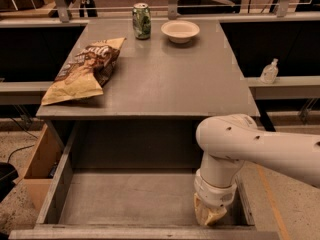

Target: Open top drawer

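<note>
"Camera view, left to right: where does the job stand, and how do you finish it well?"

"A pale box (39, 170) sits far left. Beside it the drawer (56, 184) is drawn well out from under the tabletop, grey floor showing; I'd judge it nearly done. For what's left I'd pull straight out, square to the front, and slowly. I'm bearing on it right of centre, so it may skew and bind — I'd ease off if it does, and stop before it comes free. Up top, the chip bag (85, 69), can (141, 20) and bowl (180, 30) lie well clear of the pull."

"And your gripper?"

"My gripper (210, 215) is down inside the drawer at its right front corner, just behind the front panel and seemingly against it. It is closed, but I cannot tell whether it holds anything."
</note>
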### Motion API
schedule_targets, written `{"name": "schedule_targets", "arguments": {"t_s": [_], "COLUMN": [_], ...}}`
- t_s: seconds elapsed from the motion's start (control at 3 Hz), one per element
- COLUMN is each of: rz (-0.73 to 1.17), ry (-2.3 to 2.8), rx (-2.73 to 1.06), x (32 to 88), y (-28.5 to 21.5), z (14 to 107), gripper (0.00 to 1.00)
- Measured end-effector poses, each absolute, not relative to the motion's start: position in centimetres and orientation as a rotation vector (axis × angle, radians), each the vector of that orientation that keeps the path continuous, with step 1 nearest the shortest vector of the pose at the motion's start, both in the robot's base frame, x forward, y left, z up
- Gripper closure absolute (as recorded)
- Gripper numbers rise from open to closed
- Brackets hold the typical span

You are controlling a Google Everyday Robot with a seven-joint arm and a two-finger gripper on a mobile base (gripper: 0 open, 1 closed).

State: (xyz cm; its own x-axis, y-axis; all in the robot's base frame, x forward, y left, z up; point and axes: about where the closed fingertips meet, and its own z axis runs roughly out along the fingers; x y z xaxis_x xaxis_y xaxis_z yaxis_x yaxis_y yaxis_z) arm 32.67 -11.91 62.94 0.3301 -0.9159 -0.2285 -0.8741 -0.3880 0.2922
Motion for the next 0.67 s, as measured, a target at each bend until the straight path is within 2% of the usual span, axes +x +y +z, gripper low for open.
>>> {"name": "schedule_targets", "arguments": {"t_s": [0.33,0.67], "rz": [-0.553,-0.551], "ry": [-1.651,-1.65], "rx": [2.475,2.476], "x": [32.44,32.37], "y": [-11.8,-11.84], "z": [63.05,63.12], "gripper": [0.84,0.62]}}
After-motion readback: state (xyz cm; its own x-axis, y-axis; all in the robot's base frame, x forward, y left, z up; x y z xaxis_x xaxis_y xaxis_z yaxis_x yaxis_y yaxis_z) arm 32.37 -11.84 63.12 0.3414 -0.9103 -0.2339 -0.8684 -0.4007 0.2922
